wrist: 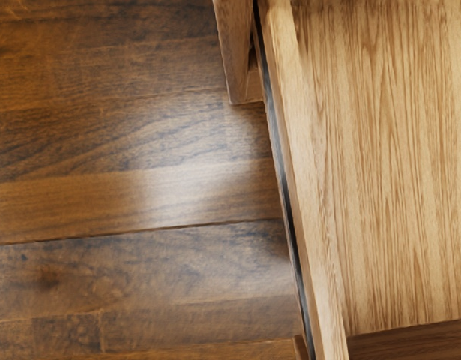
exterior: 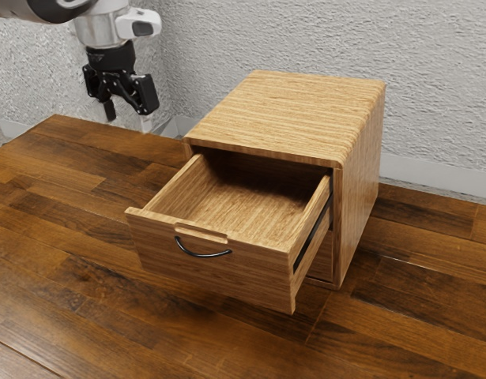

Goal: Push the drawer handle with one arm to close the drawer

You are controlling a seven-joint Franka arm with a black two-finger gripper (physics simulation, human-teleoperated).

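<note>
Beneath the fingers (exterior: 109,108), a plank-topped bench (exterior: 53,185) is spreading out in dark, glossy browns, while a rough pale wall (exterior: 322,39) is rising behind them. The arm (exterior: 104,30) is reaching in from the exterior view's upper left and pointing the fingers downward; they are standing apart, gripping nothing. Lower than the fingers and toward the exterior view's right, the drawer (exterior: 207,272) is jutting open from its cabinet (exterior: 298,103), its curved black handle (exterior: 201,254) sitting well apart from them. The exterior view's edge is cutting off the upper arm, the drawer front is covering part of the cabinet's lower face, and shadow is obscuring the drawer's far end.
</note>
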